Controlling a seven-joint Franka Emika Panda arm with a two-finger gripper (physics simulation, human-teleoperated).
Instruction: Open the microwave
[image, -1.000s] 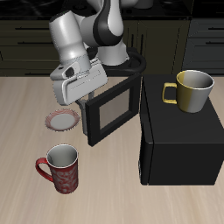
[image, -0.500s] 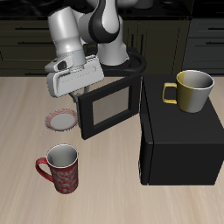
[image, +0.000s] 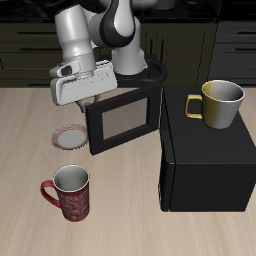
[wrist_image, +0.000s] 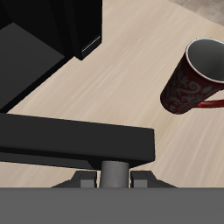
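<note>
The pincer sits at the free edge of the microwave door, at the side where the grey bar handle runs. In the wrist view the handle's round post rises straight between the two finger bases, so the pincer appears to be hooked around or closed on the handle, though neither view shows the fingertips clearly enough to tell whether they are pressed together.

The door hangs swung well out from the microwave, a large matte black box that stands on the bench just beyond the door's hinged edge. The box looks heavy and stiff and should stay put; the door is a rigid panel that turns only about its hinge, so it will likely follow an arc rather than a straight pull. The metal bar is probably smooth and could slip, so a grip on the bar's middle seems safest.

A yellow mug stands on top of the microwave. Below the pincer lies a small pink-rimmed plate, and nearer the bench's front stands a red patterned mug.
</note>
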